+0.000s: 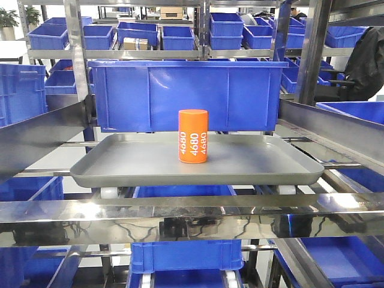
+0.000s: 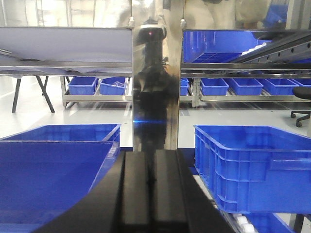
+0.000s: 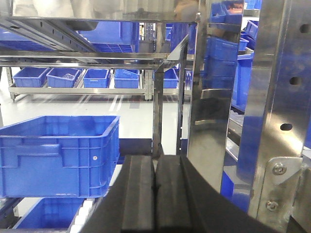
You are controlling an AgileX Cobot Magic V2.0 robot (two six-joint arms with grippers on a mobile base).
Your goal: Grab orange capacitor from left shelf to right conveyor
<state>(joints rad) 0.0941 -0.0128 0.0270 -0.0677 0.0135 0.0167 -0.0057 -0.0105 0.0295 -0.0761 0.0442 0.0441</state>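
Observation:
The orange capacitor [image 1: 192, 136], marked "4680" in white, stands upright near the middle of a shallow grey metal tray [image 1: 120, 165] on the stainless-steel shelf [image 1: 180, 216]. Neither gripper shows in the front view. In the left wrist view my left gripper [image 2: 151, 155] is shut and empty, its black pads pressed together, facing a shiny steel post [image 2: 155, 87]. In the right wrist view my right gripper [image 3: 155, 162] is shut and empty, low beside a steel upright [image 3: 272, 111]. The conveyor is out of view.
A large blue bin [image 1: 186, 96] stands right behind the tray. Blue bins fill the racks around: two by the left gripper [image 2: 252, 167] [image 2: 48, 179], one left of the right gripper [image 3: 56, 155]. Steel rails slope at both sides of the tray [image 1: 42, 135].

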